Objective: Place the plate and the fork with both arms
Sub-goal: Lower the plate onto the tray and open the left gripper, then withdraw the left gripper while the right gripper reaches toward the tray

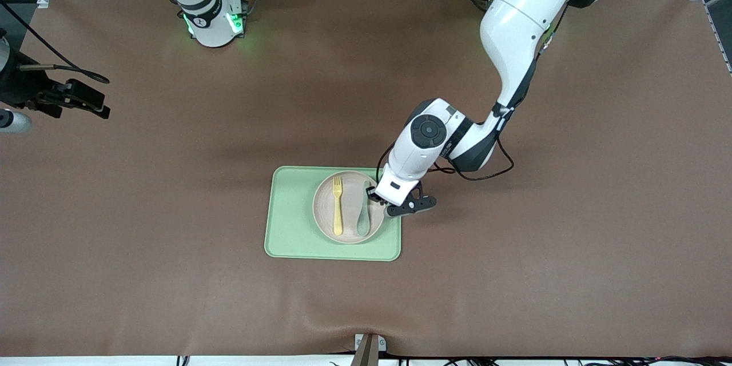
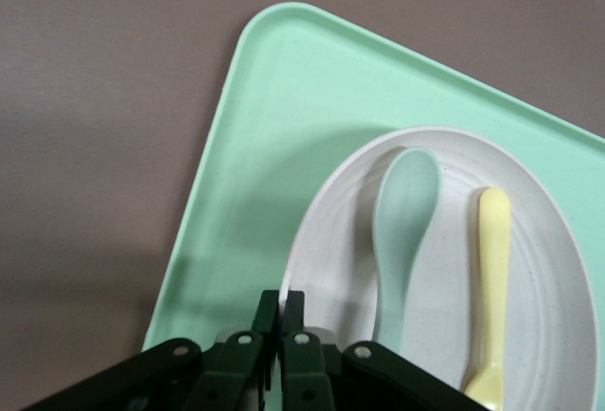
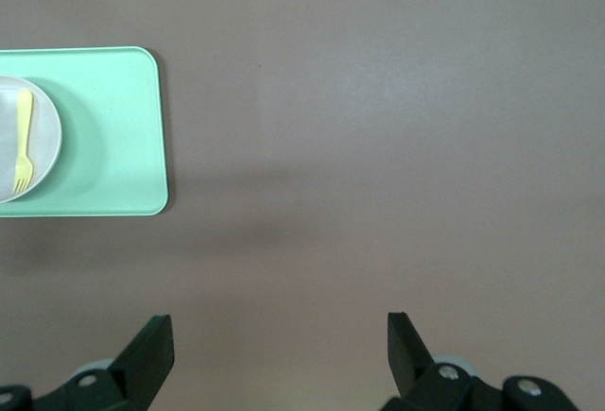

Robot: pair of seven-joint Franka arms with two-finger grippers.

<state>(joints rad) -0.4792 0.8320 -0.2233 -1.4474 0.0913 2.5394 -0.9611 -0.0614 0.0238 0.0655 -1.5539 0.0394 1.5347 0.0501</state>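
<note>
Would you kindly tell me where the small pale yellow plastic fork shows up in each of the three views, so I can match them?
Front view: the small pale yellow plastic fork lies on the round off-white plate, beside the grey-green spoon.
Left wrist view: the fork lies on the plate, near the picture's edge.
Right wrist view: the fork lies on the plate, at the frame's edge.
Shared landmark: the rectangular pale green tray.

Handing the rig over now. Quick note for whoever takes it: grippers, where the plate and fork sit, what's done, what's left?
Left gripper: shut on the plate rim nearest the left arm's end of the table.
Right gripper: open, empty, waiting over bare table toward the right arm's end.
Plate is held just above the green tray. Fork lies on the plate, beside a grey-green spoon.
Done: fork is on the plate.
Left: setting the plate down, letting go and pulling the left arm clear.
</note>
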